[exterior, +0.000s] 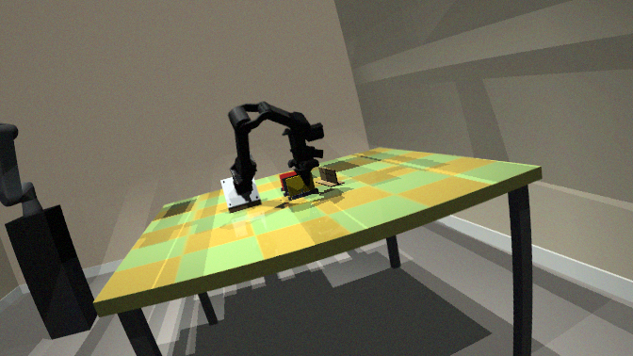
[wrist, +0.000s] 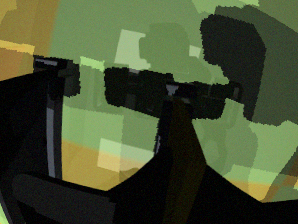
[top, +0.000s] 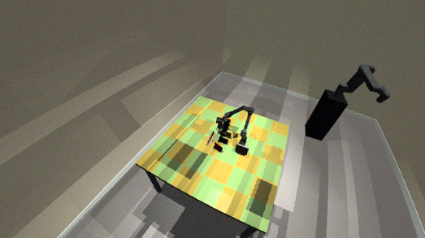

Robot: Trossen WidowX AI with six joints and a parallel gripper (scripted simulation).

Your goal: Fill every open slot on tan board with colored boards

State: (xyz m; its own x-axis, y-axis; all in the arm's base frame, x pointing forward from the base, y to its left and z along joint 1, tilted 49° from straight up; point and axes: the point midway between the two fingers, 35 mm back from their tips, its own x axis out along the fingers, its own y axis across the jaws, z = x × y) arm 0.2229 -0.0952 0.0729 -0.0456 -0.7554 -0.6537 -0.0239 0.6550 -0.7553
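On the tabletop [top: 221, 171] [exterior: 301, 221], the end effector [exterior: 308, 186] is clamped on the yellow board [exterior: 298, 186], low at its holder. Beyond, a red board [exterior: 286, 175] stands upright; farther right stands the tan board [top: 211, 138] [exterior: 328, 175]. No lettering is legible.

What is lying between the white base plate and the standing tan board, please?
In the exterior view, a yellow board and a red board stand between them, across the picture.

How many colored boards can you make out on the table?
2: the yellow board, nearer the exterior camera, and the red board, partly behind it in that view. More may be hidden.
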